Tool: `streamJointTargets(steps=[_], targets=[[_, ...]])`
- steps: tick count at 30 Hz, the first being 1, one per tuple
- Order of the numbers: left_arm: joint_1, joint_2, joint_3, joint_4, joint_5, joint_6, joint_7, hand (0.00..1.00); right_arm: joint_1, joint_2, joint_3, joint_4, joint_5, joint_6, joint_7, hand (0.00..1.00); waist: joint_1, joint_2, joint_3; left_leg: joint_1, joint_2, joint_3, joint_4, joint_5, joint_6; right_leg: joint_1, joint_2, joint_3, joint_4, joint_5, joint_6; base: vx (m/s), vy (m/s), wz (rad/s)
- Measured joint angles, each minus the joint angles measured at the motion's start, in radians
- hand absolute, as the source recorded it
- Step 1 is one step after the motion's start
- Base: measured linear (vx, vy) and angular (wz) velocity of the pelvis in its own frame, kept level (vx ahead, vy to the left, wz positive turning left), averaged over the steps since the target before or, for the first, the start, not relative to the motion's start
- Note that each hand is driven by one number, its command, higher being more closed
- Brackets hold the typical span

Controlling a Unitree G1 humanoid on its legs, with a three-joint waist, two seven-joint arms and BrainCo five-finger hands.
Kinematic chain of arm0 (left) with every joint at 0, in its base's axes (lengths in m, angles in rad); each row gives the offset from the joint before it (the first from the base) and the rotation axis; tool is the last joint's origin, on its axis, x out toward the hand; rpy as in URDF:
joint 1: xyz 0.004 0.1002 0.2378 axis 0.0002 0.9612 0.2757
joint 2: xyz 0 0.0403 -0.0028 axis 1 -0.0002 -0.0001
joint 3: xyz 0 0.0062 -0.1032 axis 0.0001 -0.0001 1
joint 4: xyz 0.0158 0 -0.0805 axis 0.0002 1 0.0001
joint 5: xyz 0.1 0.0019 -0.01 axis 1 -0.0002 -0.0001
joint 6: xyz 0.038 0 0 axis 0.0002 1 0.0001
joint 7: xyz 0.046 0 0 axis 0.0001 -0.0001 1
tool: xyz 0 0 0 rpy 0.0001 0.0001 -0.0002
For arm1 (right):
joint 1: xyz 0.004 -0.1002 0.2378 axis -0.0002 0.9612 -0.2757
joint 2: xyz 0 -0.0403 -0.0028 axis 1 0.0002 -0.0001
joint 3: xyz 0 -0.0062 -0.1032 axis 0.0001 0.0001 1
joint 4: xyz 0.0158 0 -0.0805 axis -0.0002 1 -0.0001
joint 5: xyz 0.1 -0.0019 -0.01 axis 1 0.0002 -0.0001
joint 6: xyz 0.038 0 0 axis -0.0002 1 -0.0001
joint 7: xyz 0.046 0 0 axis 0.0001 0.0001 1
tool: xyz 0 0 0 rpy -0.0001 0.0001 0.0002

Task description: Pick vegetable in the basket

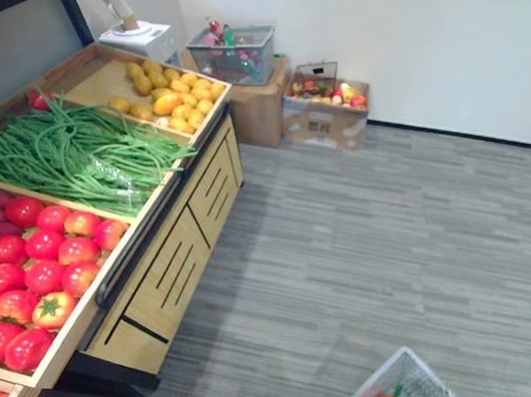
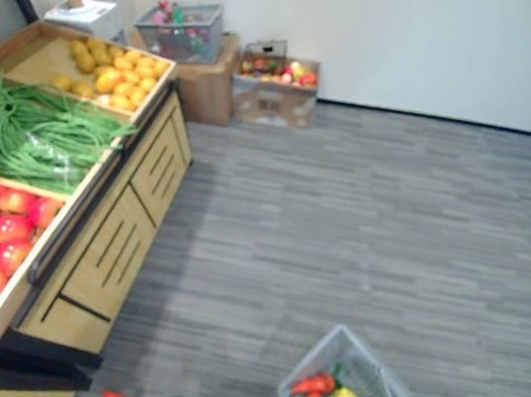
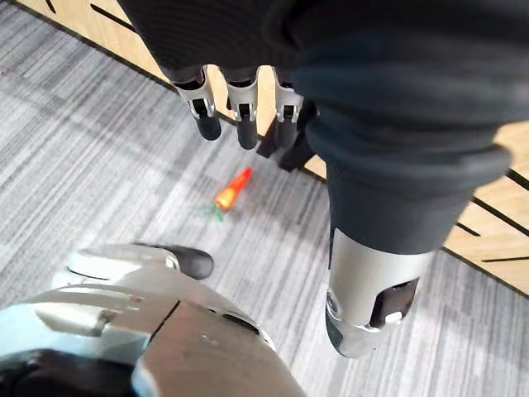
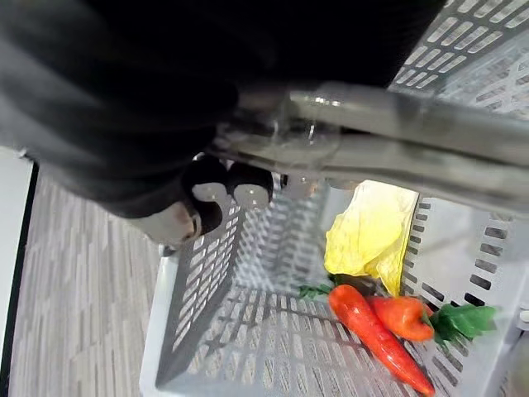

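Gripping the metal handle (image 4: 397, 132) of the basket (image 4: 240, 339), the right robot hand (image 4: 227, 186) is curling its fingers round it, well apart from the counter (image 1: 168, 274). Inside the basket, carrots (image 4: 372, 331) and a yellow vegetable (image 4: 372, 231) are lying. The left robot hand (image 3: 240, 107) is hanging with straight fingers, holding nothing. A small carrot (image 3: 233, 188) is lying on the floor (image 1: 381, 244) near the counter. On the counter, tomatoes (image 1: 44, 264) and green beans (image 1: 76, 151) are lying.

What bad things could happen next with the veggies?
A carrot lies on the floor by the open, empty left hand; it might get trodden on or forgotten. The right hand is curled round the handle of the basket; if that swings, the carrots inside could tip out.
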Motion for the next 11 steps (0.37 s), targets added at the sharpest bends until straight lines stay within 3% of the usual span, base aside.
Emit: streamJointTargets(steps=[4,11], targets=[[-0.003,0.006,-0.015,0.035,-0.072,-0.012,-0.02,0.0,0.004,-0.003,-0.044,0.026,0.028,0.012,0.001,1.0,-0.006,0.007,0.0,0.022,0.0,0.018,-0.014,-0.001,0.001,0.016,0.005,0.013,-0.03,0.012,-0.001,-0.03,0.012,-0.12],[-0.022,0.024,-0.081,0.075,-0.101,-0.012,-0.045,0.0,0.004,-0.004,-0.067,0.056,0.047,0.019,0.003,1.0,-0.009,0.016,0.001,0.024,0.008,0.045,-0.017,-0.005,0.001,0.013,0.015,0.037,-0.044,0.028,0.0,-0.04,0.001,-0.12]])
